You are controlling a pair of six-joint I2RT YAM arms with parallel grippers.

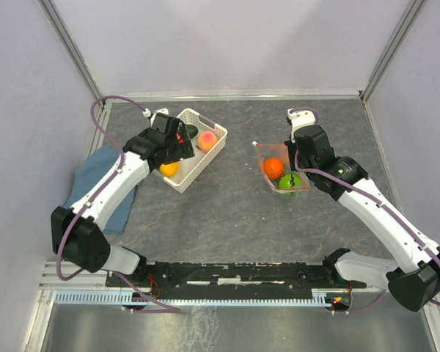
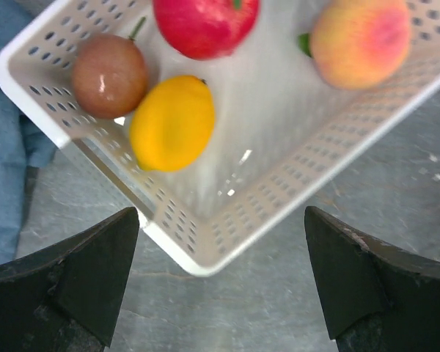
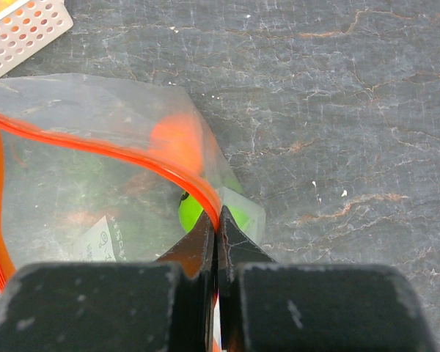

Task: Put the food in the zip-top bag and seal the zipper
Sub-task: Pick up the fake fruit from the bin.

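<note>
So basket w/ lemon; bag w/ orange; L pincer spread, R pincer pinching zipper.

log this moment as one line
left gripper: open above basket | right gripper: shut on bag edge | in bag: orange, green fruit | in basket: apple, lemon, peach, brown fruit | bag: unsealed

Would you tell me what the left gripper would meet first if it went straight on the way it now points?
The left gripper would probably meet the floor of the basket or the fruit in it; depth is unclear.
</note>
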